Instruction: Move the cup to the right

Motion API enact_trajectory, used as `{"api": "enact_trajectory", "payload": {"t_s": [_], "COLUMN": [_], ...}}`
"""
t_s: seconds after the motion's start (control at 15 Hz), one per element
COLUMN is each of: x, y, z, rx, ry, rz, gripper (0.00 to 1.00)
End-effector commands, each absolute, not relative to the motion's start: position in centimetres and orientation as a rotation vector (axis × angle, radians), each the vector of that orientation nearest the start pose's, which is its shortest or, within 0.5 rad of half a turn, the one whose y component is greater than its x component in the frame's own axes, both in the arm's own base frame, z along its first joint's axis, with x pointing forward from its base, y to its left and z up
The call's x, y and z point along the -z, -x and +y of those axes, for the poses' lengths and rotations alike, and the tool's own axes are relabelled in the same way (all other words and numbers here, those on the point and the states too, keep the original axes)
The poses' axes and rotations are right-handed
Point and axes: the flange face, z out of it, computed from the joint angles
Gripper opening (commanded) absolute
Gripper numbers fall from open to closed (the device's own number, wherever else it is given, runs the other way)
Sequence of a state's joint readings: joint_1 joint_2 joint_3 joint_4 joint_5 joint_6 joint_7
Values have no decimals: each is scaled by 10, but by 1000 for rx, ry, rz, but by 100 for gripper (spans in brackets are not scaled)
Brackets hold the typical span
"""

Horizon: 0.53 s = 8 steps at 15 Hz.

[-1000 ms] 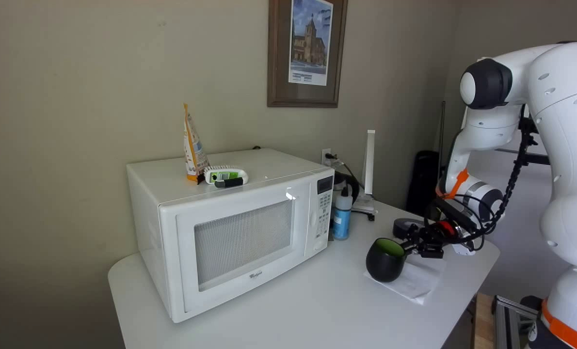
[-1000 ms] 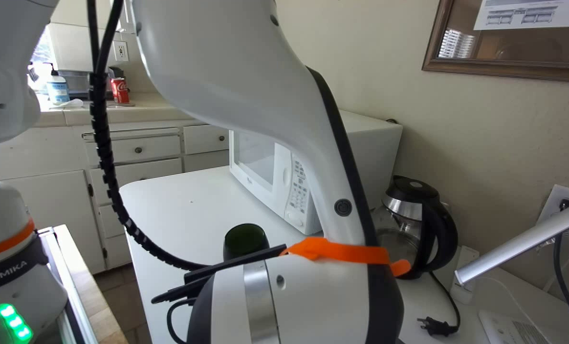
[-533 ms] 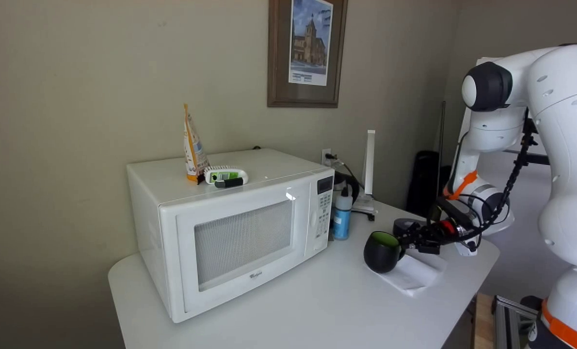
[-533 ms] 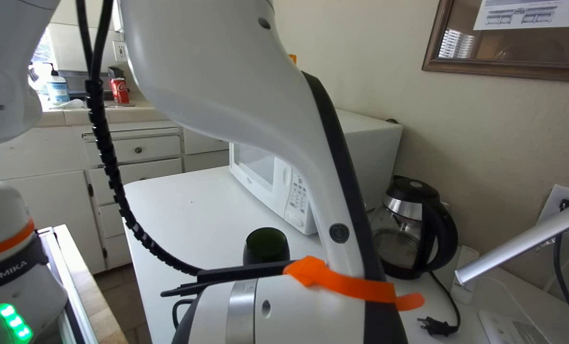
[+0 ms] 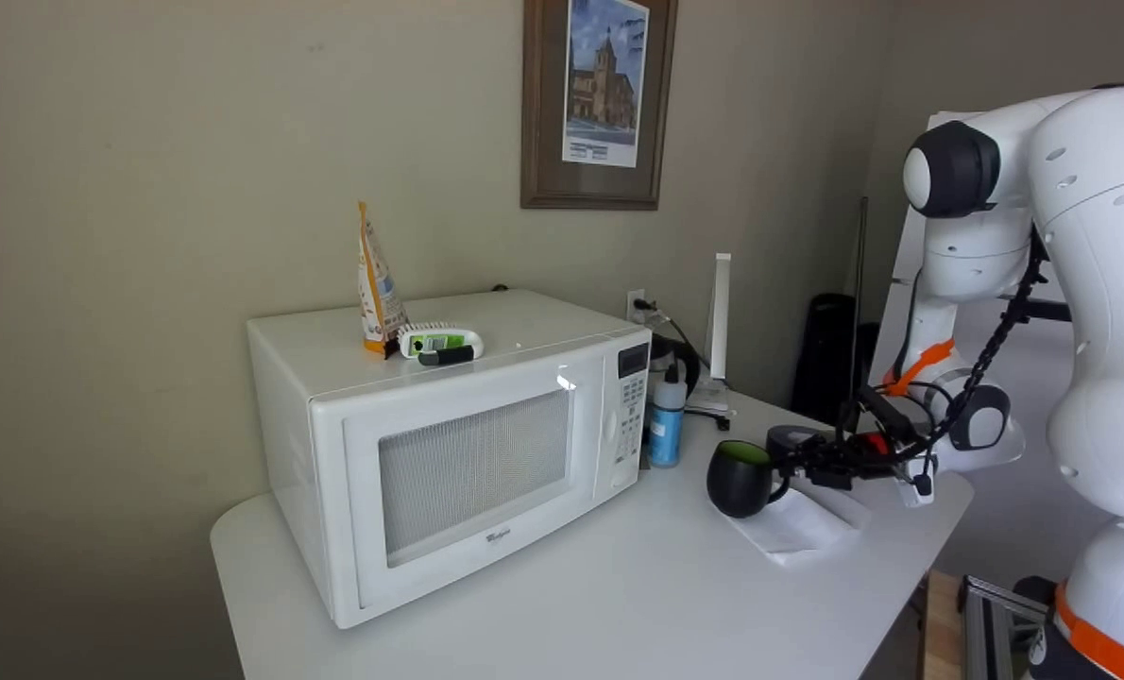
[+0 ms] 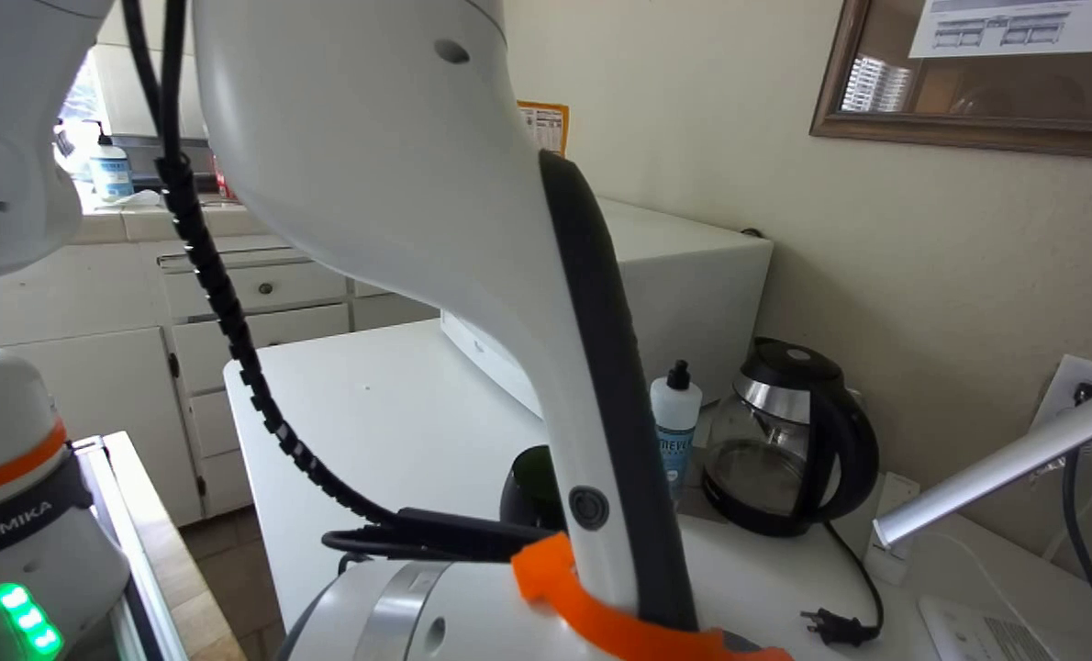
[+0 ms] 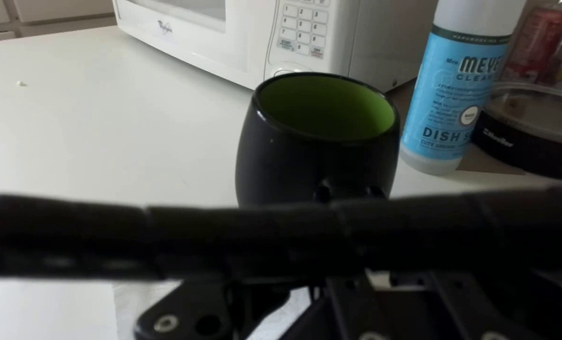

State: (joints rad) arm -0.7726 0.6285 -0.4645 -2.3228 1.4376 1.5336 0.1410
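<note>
Showing at the edge of the white paper (image 5: pixel 803 534) on the tabletop (image 5: pixel 638 590): your cup (image 5: pixel 738 484), dark, green inside, handle (image 5: pixel 783 490) toward your hand (image 5: pixel 783 463). You're right by the handle; can't tell whether you're clamped on it, black cable (image 7: pixel 167 241) blocks the wrist view. Your soap bottle (image 5: pixel 665 427) is near the cup, just beside the microwave (image 5: pixel 472 482); kettle (image 6: pixel 778 441) near the bottle.
</note>
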Motion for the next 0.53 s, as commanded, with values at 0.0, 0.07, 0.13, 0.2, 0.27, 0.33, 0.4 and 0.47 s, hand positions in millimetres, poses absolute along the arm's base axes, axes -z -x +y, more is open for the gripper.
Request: {"api": "enact_trajectory", "payload": {"t_s": [0.0,0.07,0.13,0.2,0.27,0.33,0.4,0.47], "x": [-96,-96,-96,-96,-97,-98,-98,-99], "y": [-209,-208,-207,-207,-206,-206,-206,-206], "z": [-361,-360,-359,-358,-356,-355,-354,-353], "rx": [-309,-307,-306,-302,-291,-285,-267,-263], "ry": [443,422,404,384,362,340,307,288], "rz": [1770,1767,1767,1771,1784,1788,1795,1798], "gripper": [5,5,5,5,5,5,5,5]}}
